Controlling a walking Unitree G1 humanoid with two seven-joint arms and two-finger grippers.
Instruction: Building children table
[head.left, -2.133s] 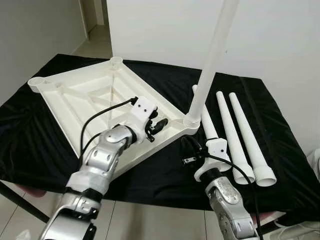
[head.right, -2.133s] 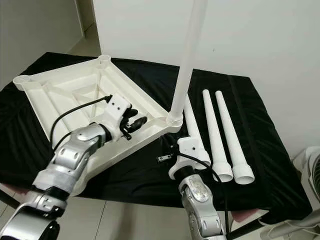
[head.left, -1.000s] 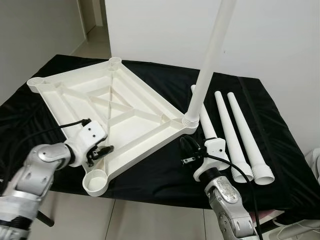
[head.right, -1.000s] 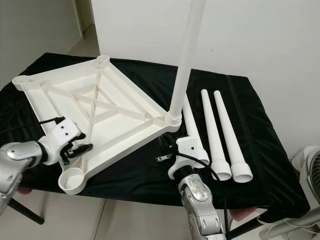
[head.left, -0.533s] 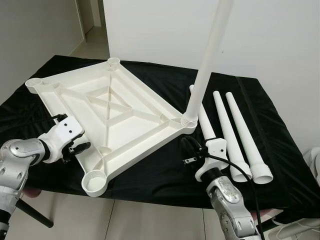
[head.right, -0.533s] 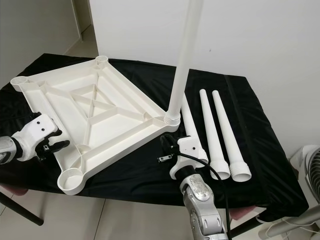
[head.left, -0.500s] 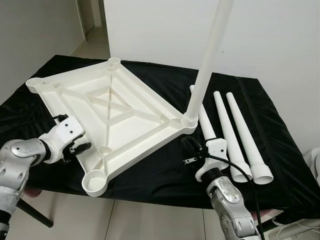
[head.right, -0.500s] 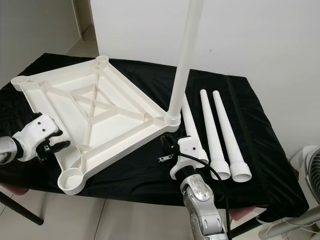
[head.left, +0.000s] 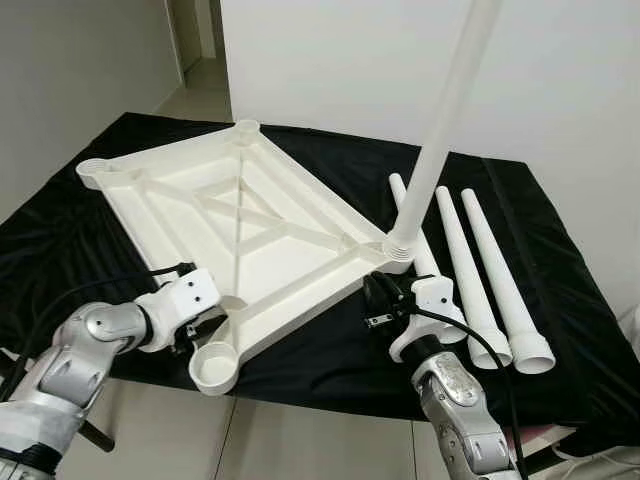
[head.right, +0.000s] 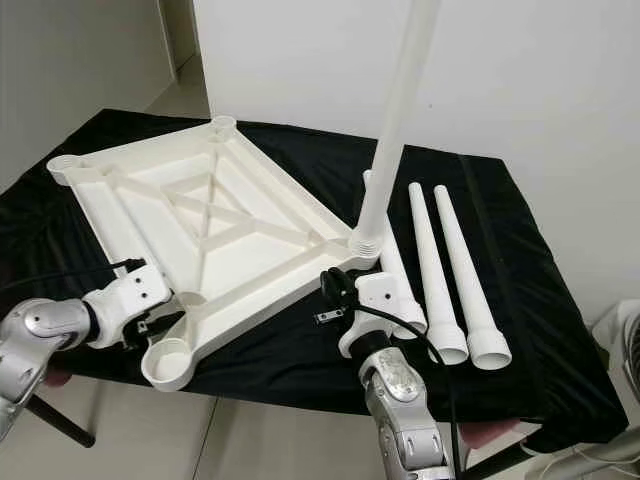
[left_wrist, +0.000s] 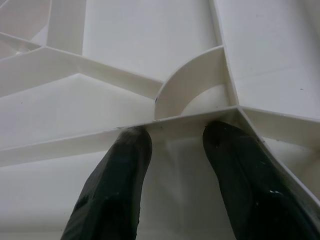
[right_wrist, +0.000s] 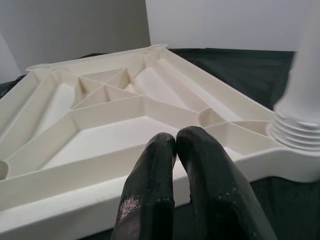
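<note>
Upturned tabletop (head.left: 240, 225) with one leg (head.left: 440, 130) upright, left claw (left_wrist: 172, 165) spread at its edge, right claw (right_wrist: 175, 150) pressed together

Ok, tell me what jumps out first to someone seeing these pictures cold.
The big white table top lies upside down on the black cloth, with one white leg standing upright in its right corner socket. Three more loose legs lie side by side to its right. The left tool is at the top's near edge, fingers apart, and the right tool sits shut just before the upright leg.
</note>
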